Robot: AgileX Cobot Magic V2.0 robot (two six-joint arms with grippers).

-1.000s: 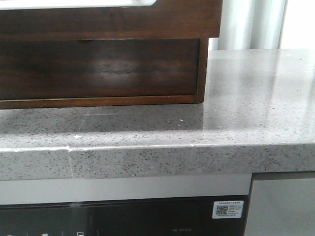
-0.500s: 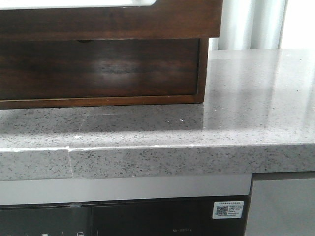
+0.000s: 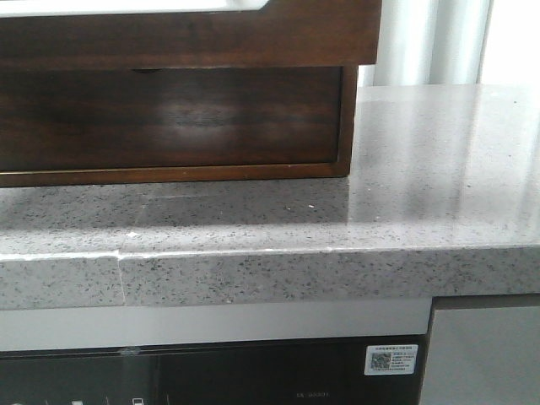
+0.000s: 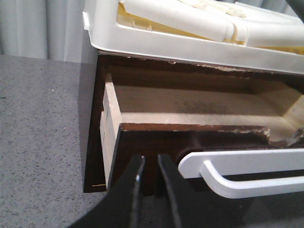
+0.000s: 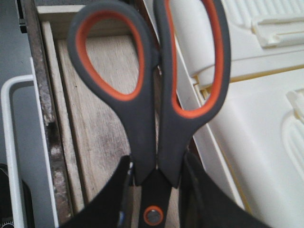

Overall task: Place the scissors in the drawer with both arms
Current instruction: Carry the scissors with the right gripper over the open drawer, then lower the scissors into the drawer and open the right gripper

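Holding the scissors (image 5: 152, 95) over the open drawer (image 4: 190, 102), the right tool (image 5: 154, 185) is gripping them just above the pivot screw, handles pointing away from the wrist, a black finger pressing on each side. Beneath the orange-and-grey loops the drawer's pale wooden floor is showing, so the scissors are hanging above the cavity, not lying in it; how high above, I cannot tell. The white tray (image 5: 256, 133) on the cabinet top is sitting just above the drawer on one side.

The left tool (image 4: 147, 190) is sitting right in front of the drawer's dark front, near its left corner, beside a white handle (image 4: 242, 173). Its fingers are showing only a narrow slit between them and nothing is visible in that slit; whether they are pinching anything out of view, I cannot tell. The drawer is standing pulled out from the cabinet (image 3: 186, 118), its inside bare as far as seen.

The front view is showing only the cabinet on the grey table (image 3: 422, 169), with no arm in sight.

By my judgement, the placing step is under way: drawer opened, scissors carried over it. The next move is calling for lowering the scissors toward the drawer floor, clear of the walls and the tray's overhang, then releasing them; pushing the drawer shut would be following.
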